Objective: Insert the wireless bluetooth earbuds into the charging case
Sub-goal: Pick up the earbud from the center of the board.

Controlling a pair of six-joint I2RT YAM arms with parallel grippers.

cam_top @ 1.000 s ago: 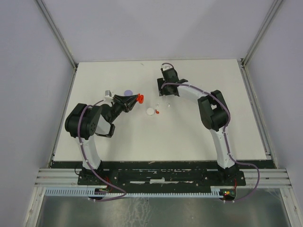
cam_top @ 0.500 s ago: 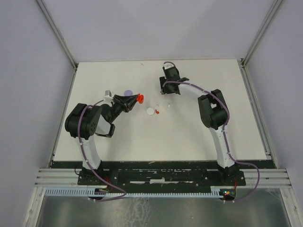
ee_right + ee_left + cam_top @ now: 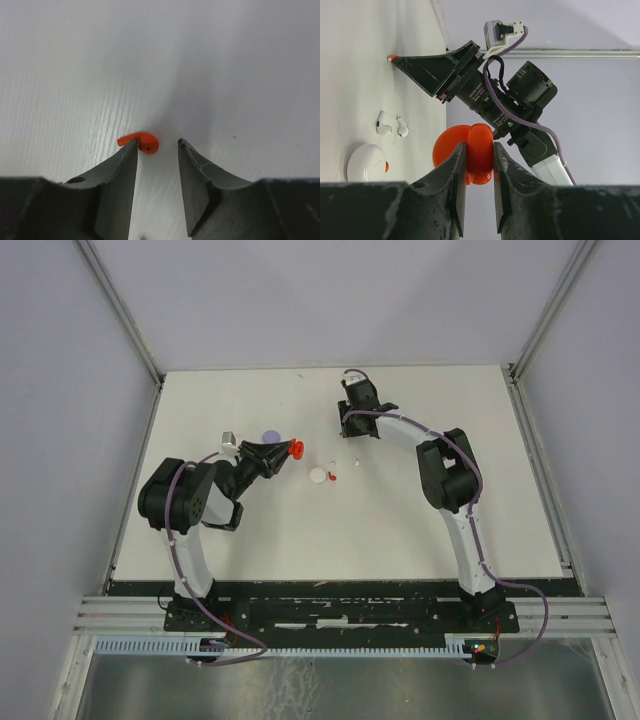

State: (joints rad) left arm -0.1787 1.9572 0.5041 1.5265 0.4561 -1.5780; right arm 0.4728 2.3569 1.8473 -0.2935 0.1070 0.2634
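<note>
Right claw [image 3: 156, 146] open, straddling red earbud [image 3: 140, 142] on worktop [image 3: 225, 60]; earbud sits off-centre, so centre first, close gently. Left claw [image 3: 479, 150] clamped on red charging case [image 3: 447, 150]

The red earbud [image 3: 141, 142] is partly hidden behind a finger [image 3: 119, 180] of the right hand [image 3: 156, 143].

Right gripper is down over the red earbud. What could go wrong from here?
The red earbud sits against one finger of the open right gripper, off centre; closing could flick it away. The left gripper pinches the open red case by one half, so it may twist when the earbud is pressed in.
</note>
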